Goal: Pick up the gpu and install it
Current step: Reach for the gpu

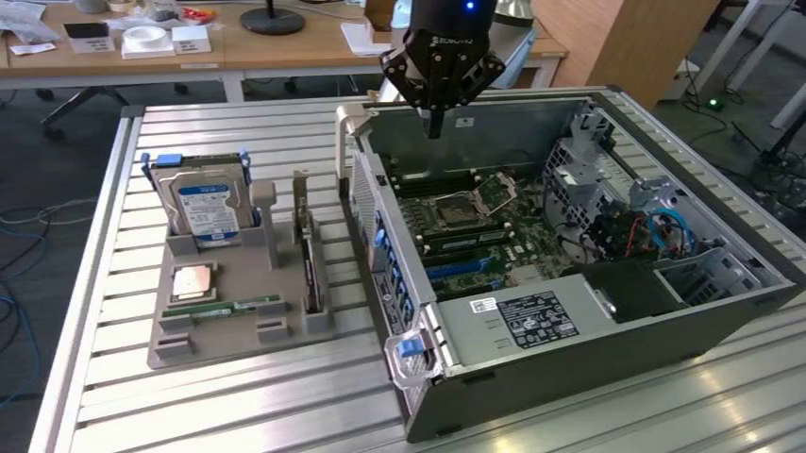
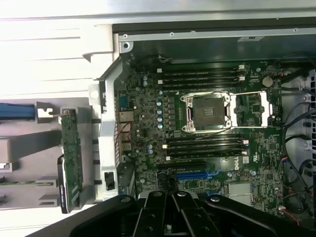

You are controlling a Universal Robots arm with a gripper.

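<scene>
The gpu (image 1: 311, 269) stands on edge in a slot of the grey parts holder (image 1: 176, 344), its silver bracket at the far end. From the wrist it appears as a narrow green board (image 2: 72, 158) beside the case wall. My gripper (image 1: 435, 123) hangs high over the far end of the open computer case (image 1: 605, 321), well apart from the gpu. Its fingers are shut together with nothing between them, and they converge at the edge of the wrist view (image 2: 173, 195). Below lies the motherboard (image 2: 207, 123) with a blue card slot (image 2: 197, 175).
The holder also carries a hard drive (image 1: 208, 203) standing upright, a processor (image 1: 192, 281) and a green memory stick (image 1: 225, 305). All rest on a slatted metal table (image 1: 252, 406). Cables and a drive cage (image 1: 655, 226) crowd the case at the exterior view's right. Desks stand behind.
</scene>
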